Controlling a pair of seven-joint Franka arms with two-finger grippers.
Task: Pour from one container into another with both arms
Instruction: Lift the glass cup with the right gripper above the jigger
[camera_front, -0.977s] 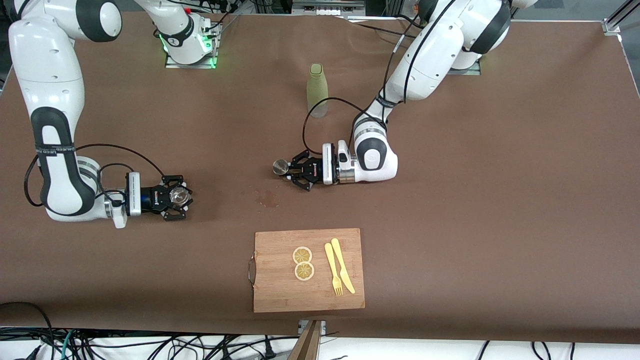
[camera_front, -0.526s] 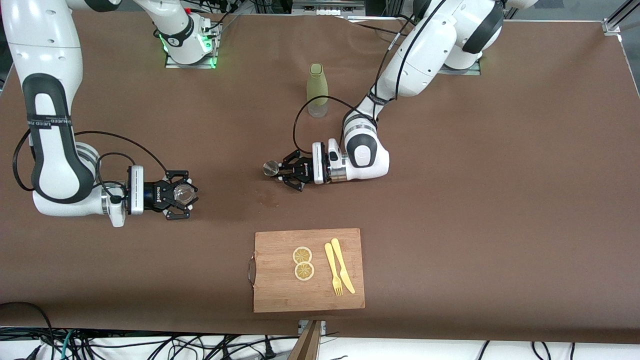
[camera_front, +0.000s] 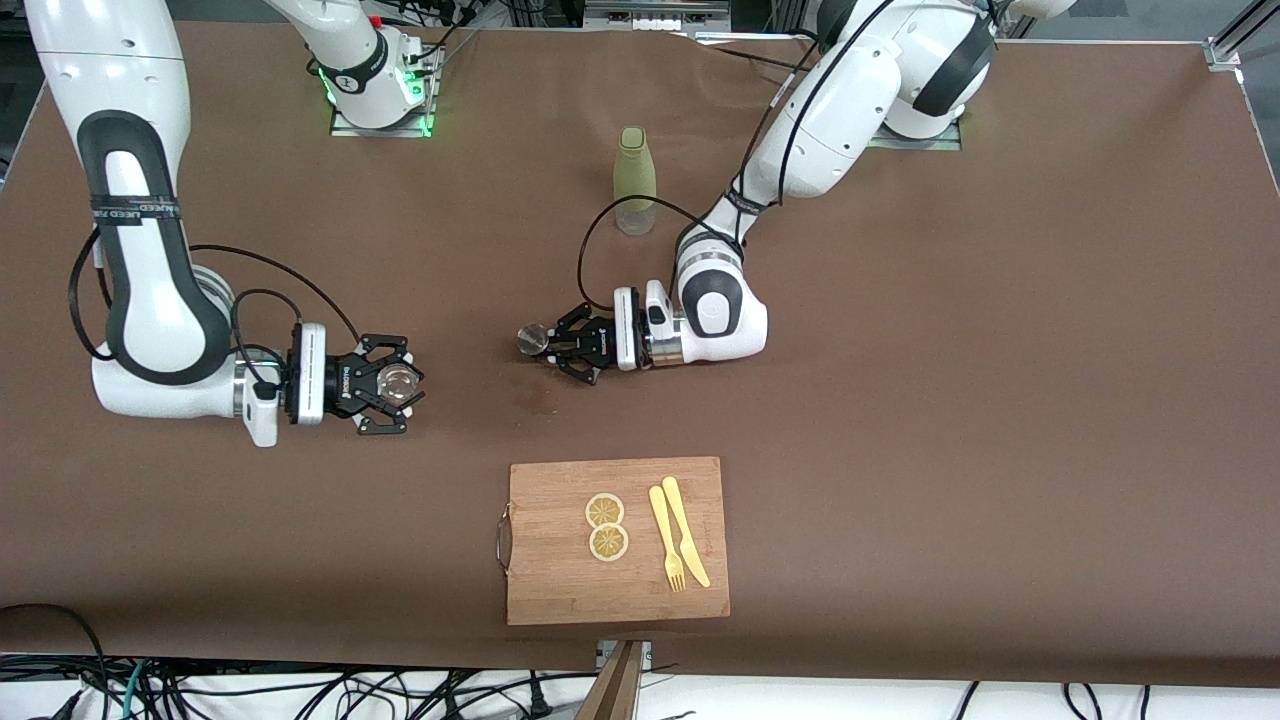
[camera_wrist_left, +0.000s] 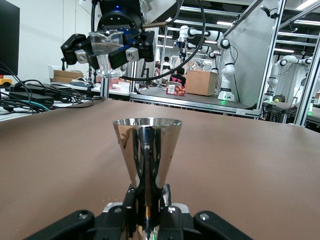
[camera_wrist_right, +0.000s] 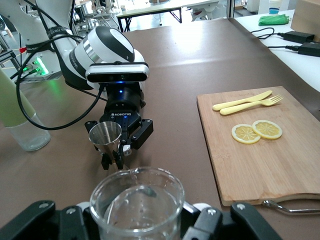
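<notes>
My right gripper (camera_front: 393, 385) is shut on the small clear glass tumbler (camera_front: 399, 381), held upright over the table toward the right arm's end. In the right wrist view the tumbler (camera_wrist_right: 137, 202) fills the space between the black fingers (camera_wrist_right: 45, 215). The left gripper (camera_front: 556, 342) is shut on the silvery hourglass jigger (camera_front: 531, 339) at its narrow waist, upright, over the middle of the table. The left wrist view shows the jigger (camera_wrist_left: 147, 147) rising from that gripper (camera_wrist_left: 148, 202), with the tumbler (camera_wrist_left: 107, 47) held in the right gripper facing it. A gap of bare table separates the two.
A tall green-sleeved bottle (camera_front: 634, 180) stands on the table closer to the arm bases than the jigger. A wooden cutting board (camera_front: 560, 585) with two lemon slices (camera_front: 606, 526), a yellow fork (camera_front: 665, 540) and a knife (camera_front: 686, 530) lies nearer the front camera.
Both arms moved toward each other. The right gripper carried the tumbler toward the middle, and the left gripper carried the jigger toward the right arm's end. Both grips are unchanged.
</notes>
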